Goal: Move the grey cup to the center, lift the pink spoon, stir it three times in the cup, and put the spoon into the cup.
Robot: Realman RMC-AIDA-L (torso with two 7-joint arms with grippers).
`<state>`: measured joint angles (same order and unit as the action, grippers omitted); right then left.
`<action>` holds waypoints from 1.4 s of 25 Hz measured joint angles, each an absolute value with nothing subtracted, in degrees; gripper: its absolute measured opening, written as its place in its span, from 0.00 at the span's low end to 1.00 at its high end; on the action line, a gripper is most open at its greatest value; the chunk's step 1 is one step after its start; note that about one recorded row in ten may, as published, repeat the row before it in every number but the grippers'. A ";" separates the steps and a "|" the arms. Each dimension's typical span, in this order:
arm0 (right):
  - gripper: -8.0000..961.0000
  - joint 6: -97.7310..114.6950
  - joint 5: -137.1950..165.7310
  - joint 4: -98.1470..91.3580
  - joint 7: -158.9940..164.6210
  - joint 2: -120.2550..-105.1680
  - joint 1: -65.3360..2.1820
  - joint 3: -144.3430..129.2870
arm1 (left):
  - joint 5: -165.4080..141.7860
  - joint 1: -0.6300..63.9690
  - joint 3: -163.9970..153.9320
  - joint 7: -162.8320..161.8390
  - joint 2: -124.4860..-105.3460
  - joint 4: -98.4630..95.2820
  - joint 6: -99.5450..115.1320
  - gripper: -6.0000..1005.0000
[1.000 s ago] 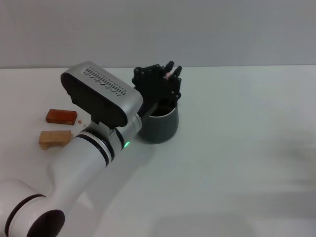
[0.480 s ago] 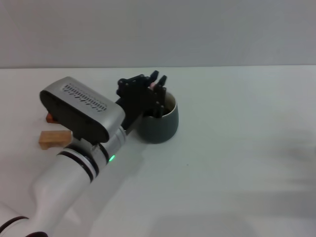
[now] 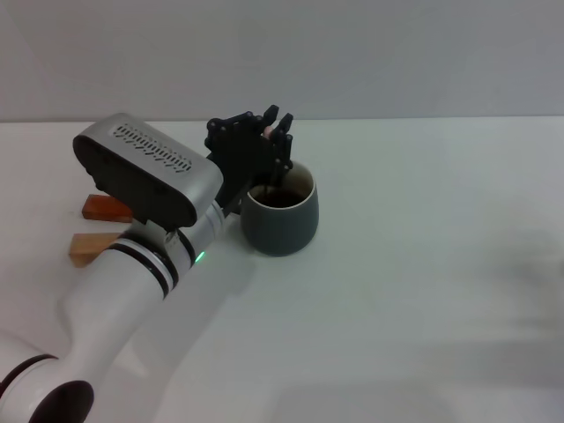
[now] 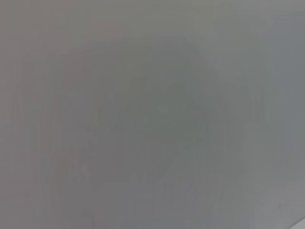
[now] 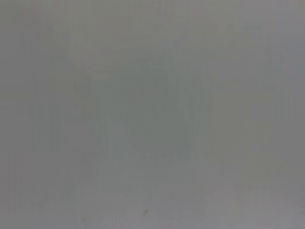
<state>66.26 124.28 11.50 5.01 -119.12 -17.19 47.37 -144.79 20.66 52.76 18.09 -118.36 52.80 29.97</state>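
Rounded slate-grey cup (image 3: 280, 218) sitting mid-table holding dark liquid, slim pink spoon (image 3: 267, 141) standing upright over its far-left rim, black left gripper (image 3: 272, 132) clenching the spoon's pale handle, two small wooden blocks (image 3: 99, 247) lying far left on smooth white table (image 3: 423, 264).

The robot's left arm, a thick white tube banded with black rings and showing a small green light near the wrist, reached from the lower left corner of the head view up toward the middle. Its wrist carried a boxy housing with a silver top and dark sides, tilted upward. Beyond that sat the black left claw (image 3: 274, 132), its fingers (image 3: 285, 124) pointing up and away from the camera, drawn close together with a small pale pink sliver pinched between their tips. The right arm did not appear, and both wrist views showed only blank grey.
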 joint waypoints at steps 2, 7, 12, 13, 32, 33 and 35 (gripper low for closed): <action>0.01 66.26 124.28 11.52 5.01 -119.13 -17.16 47.37 | -144.72 20.53 52.66 17.57 -118.41 53.09 30.66 0.14; 0.01 66.27 124.28 11.61 5.01 -119.17 -17.14 47.38 | -144.85 20.15 52.64 15.50 -118.27 53.00 33.27 0.22; 0.01 66.28 124.28 11.66 5.01 -119.17 -16.99 47.38 | -145.74 18.55 53.46 17.42 -118.37 51.37 43.62 0.39; 0.01 66.28 124.28 11.66 5.01 -119.17 -16.99 47.38 | -145.74 18.55 53.46 17.42 -118.37 51.37 43.62 0.42; 0.01 71.93 123.67 11.35 5.01 -118.93 -14.02 49.77 | -145.26 9.37 76.54 -7.10 -118.26 20.93 70.17 0.84; 0.01 71.93 123.67 11.35 5.01 -118.93 -14.02 49.77 | -145.26 9.37 76.54 -7.10 -118.26 20.93 70.17 0.84; 0.01 72.26 123.65 11.29 5.01 -118.92 -13.76 49.86 | -145.29 9.43 78.21 -8.76 -118.32 17.96 70.99 0.84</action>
